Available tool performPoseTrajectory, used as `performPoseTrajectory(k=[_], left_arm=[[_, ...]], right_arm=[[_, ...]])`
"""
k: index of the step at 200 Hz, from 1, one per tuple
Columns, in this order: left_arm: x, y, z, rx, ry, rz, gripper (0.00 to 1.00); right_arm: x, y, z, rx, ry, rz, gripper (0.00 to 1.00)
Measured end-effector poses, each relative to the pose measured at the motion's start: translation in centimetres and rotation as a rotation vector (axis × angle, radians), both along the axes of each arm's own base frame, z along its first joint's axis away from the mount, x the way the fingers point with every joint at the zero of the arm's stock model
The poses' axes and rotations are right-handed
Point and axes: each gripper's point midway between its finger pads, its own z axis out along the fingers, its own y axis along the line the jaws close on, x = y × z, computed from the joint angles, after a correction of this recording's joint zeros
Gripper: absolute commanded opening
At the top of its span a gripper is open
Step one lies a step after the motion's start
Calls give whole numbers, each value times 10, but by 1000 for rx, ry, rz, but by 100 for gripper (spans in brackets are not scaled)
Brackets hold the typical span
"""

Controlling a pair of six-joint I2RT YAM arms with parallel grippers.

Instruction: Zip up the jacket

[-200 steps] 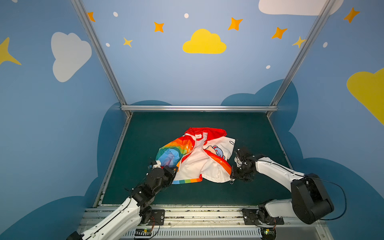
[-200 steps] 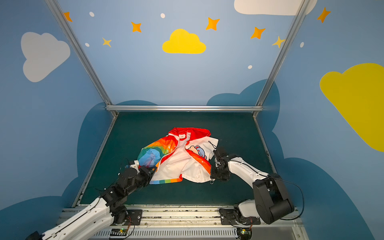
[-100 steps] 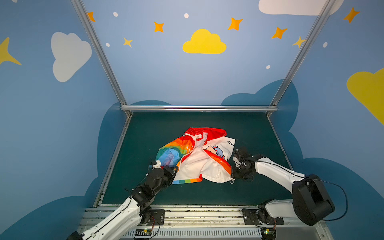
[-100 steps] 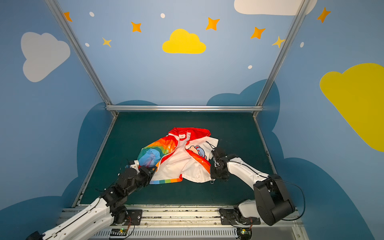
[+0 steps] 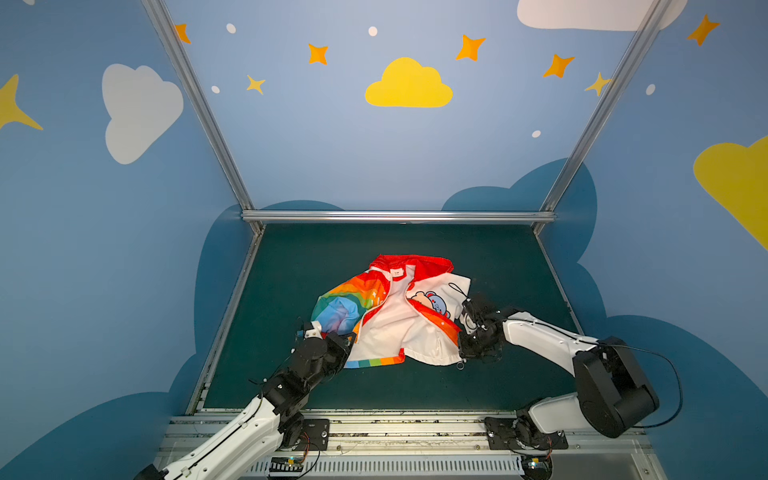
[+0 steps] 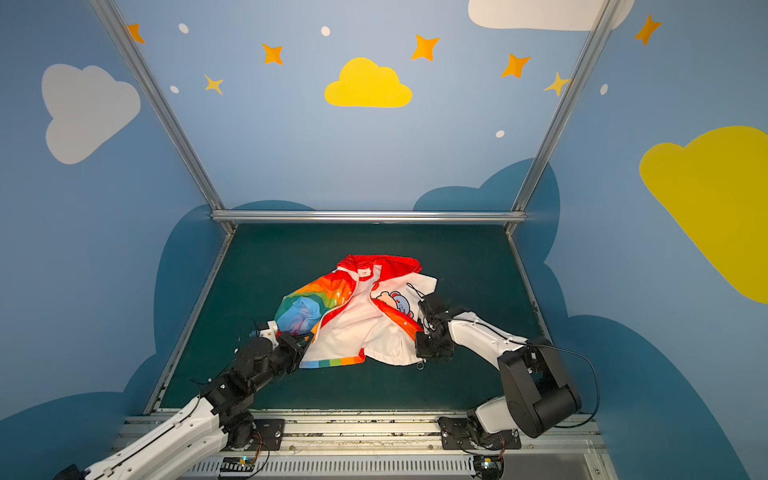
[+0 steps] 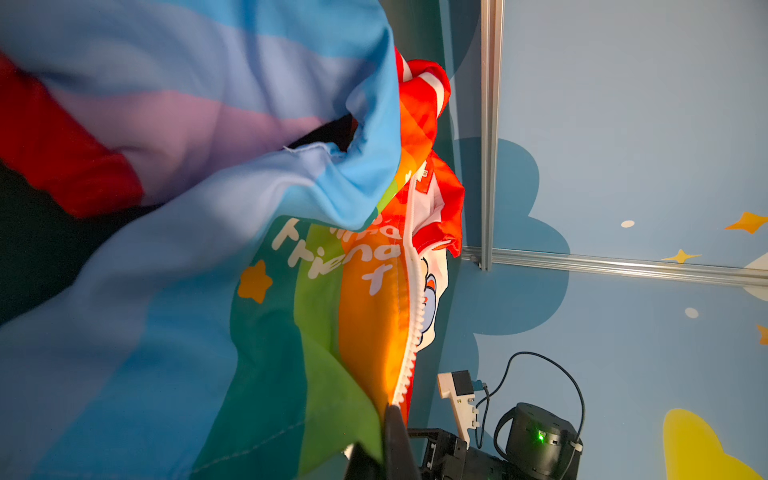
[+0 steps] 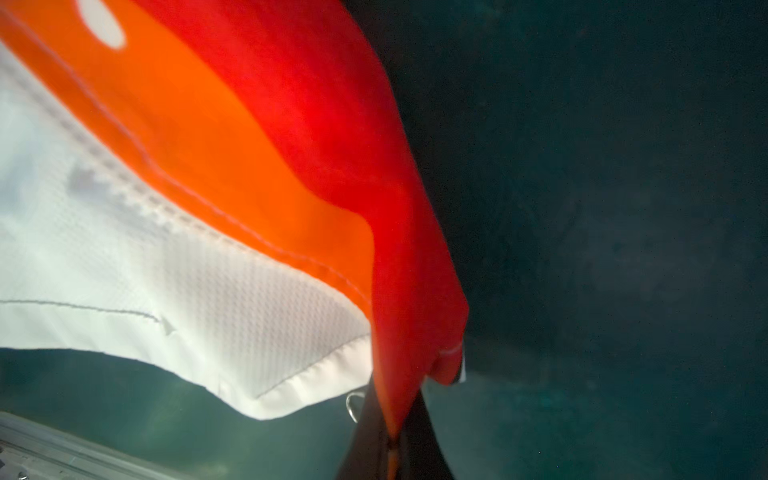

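Note:
The jacket (image 5: pixel 395 320) (image 6: pixel 357 324) lies open and crumpled on the green mat, rainbow outside, red hood at the back, white lining with a cartoon animal showing. My left gripper (image 5: pixel 347 338) (image 6: pixel 305 338) is shut on the rainbow front panel's lower corner. In the left wrist view my left gripper (image 7: pixel 392 419) pinches the fabric beside the white zipper teeth (image 7: pixel 415 316). My right gripper (image 5: pixel 460 334) (image 6: pixel 420 332) is shut on the orange-red front edge of the jacket (image 8: pixel 291 187); in the right wrist view my right gripper (image 8: pixel 392 432) pinches that fold. The ring pull (image 8: pixel 353 405) (image 5: pixel 460 365) hangs beside it.
The green mat (image 5: pixel 374 257) is bounded by an aluminium rail (image 5: pixel 395 216) at the back and blue painted walls on three sides. Both arm bases sit on the metal rail (image 5: pixel 395 428) along the front edge.
My right gripper has closed onto the jacket's orange-red front edge, having shifted slightly toward it. The left gripper and the jacket have stayed put.

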Motion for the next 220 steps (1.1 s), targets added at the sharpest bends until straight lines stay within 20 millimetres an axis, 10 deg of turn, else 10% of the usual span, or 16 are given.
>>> performPoseTrajectory(k=[70, 104, 159, 220], left_arm=[[1, 1, -3, 6, 8, 5, 3], [1, 1, -6, 14, 20, 4, 3], [3, -2, -1, 13, 12, -4, 3], [24, -10, 38, 15, -69, -27, 3]], right_arm=[[-3, -1, 11, 28, -12, -9, 22], [-4, -3, 8, 13, -1, -9, 0], [-3, 10, 14, 91, -2, 16, 0], [15, 100, 130, 602, -410, 268, 0]])
